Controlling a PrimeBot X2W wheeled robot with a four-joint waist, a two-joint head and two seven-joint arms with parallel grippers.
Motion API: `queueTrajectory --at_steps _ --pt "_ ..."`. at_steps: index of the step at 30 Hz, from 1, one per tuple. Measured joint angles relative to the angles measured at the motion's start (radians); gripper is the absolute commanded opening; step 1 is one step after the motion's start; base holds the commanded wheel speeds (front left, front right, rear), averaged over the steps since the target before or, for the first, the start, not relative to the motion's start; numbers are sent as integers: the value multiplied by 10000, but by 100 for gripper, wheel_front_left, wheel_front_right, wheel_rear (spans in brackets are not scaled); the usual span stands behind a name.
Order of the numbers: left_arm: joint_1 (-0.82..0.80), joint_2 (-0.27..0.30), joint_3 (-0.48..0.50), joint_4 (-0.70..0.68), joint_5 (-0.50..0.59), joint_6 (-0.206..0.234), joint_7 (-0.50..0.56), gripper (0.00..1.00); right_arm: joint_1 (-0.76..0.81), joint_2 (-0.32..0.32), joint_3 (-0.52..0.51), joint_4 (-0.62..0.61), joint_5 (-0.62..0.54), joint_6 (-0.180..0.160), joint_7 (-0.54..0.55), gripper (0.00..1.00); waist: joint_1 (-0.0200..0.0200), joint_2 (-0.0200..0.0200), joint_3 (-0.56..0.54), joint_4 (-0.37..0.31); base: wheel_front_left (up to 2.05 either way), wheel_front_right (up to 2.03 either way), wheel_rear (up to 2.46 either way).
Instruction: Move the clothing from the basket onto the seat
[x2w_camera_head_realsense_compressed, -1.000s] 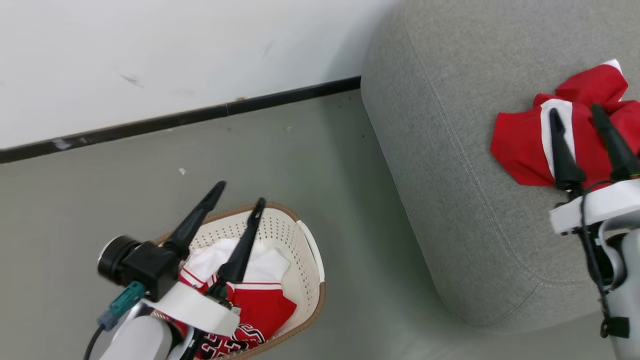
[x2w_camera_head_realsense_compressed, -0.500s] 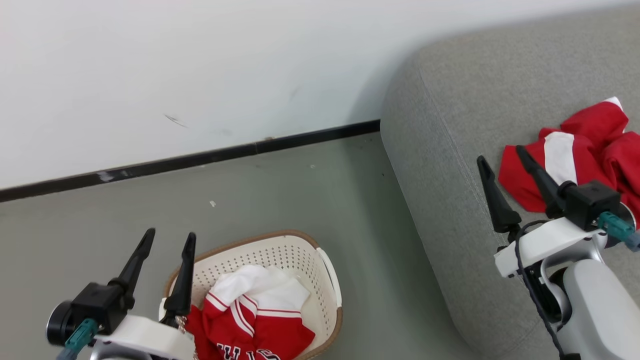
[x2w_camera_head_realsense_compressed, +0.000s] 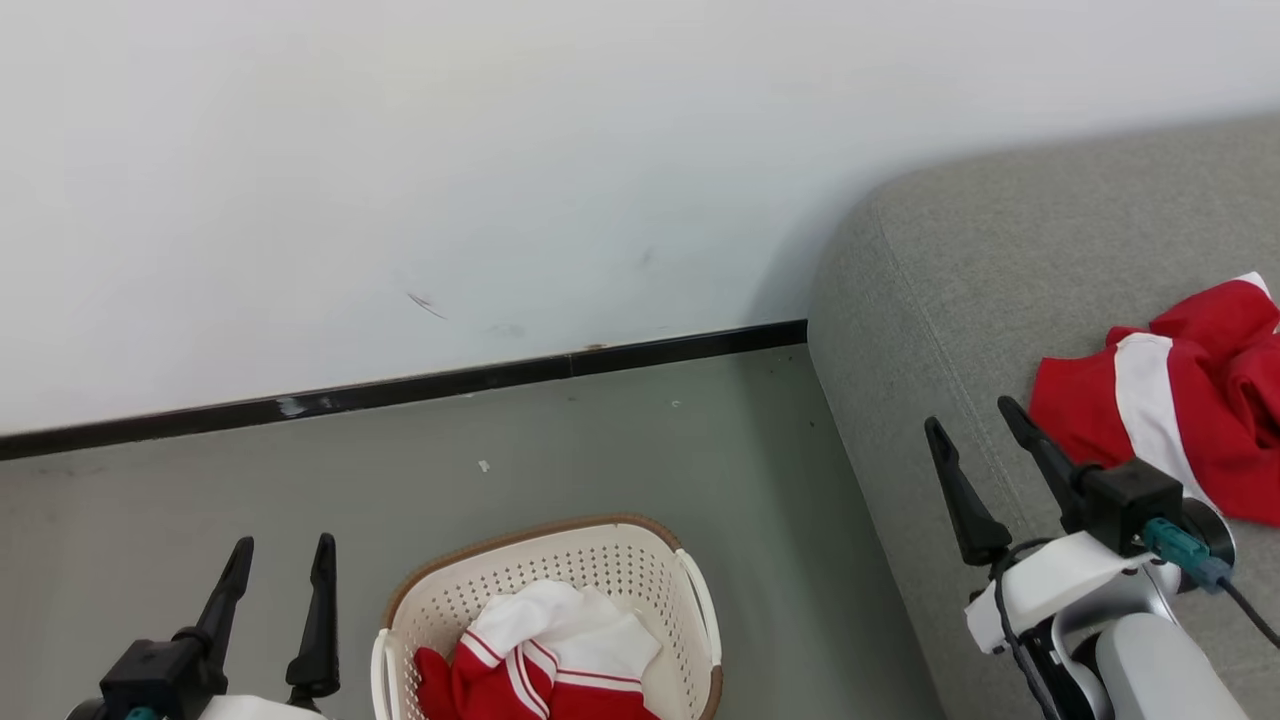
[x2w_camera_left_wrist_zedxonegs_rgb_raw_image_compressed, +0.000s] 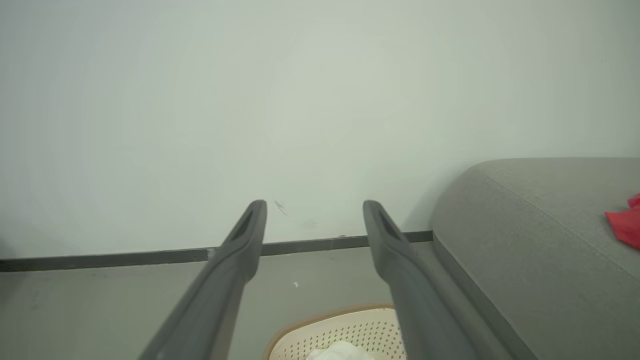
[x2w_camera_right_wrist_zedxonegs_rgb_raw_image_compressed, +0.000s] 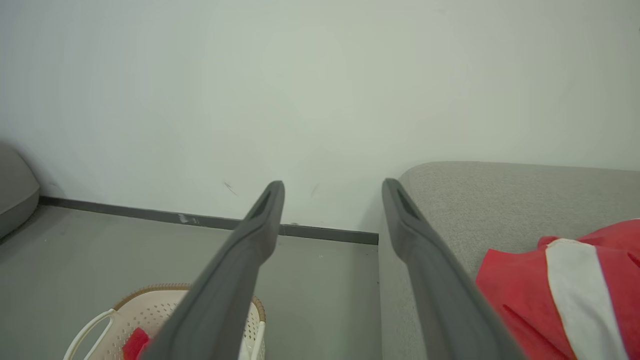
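Red soft-fabric garment (x2w_camera_head_realsense_compressed: 1180, 420) with a white stripe lies on the large grey upholstered sofa (x2w_camera_head_realsense_compressed: 950, 280), 1 more red-and-white garment (x2w_camera_head_realsense_compressed: 540, 670) sits in the cream perforated plastic basket (x2w_camera_head_realsense_compressed: 560, 570), so roughly half seems undone, left gripper (x2w_camera_head_realsense_compressed: 283, 542) and right gripper (x2w_camera_head_realsense_compressed: 971, 414) spread-fingered, empty.

left gripper (x2w_camera_head_realsense_compressed: 284, 543) sits low at lower left, fingers (x2w_camera_head_realsense_compressed: 322, 610) pointing nearly straight up, jaws parted, empty. right gripper (x2w_camera_head_realsense_compressed: 970, 414) at lower right, fingers tilted up and to the left, jaws parted, empty. right wrist (x2w_camera_head_realsense_compressed: 1040, 590) is white, with a teal connector (x2w_camera_head_realsense_compressed: 1175, 545) on its outer side and pale forearm (x2w_camera_head_realsense_compressed: 1150, 670) below. both wrist views show a wide gap between the fingers.
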Motion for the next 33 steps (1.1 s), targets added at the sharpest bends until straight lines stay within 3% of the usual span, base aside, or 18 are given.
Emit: queueTrajectory --at_steps 18,33 --pt "1071 -238 299 211 134 163 0 100 1697 370 -447 -278 -709 0 0 100 0 0 -1110 494 0 0 0" --pt "1427 -270 359 77 265 146 0 100 2313 516 -650 -646 -930 0 0 100 0 0 -1391 627 0 0 0"
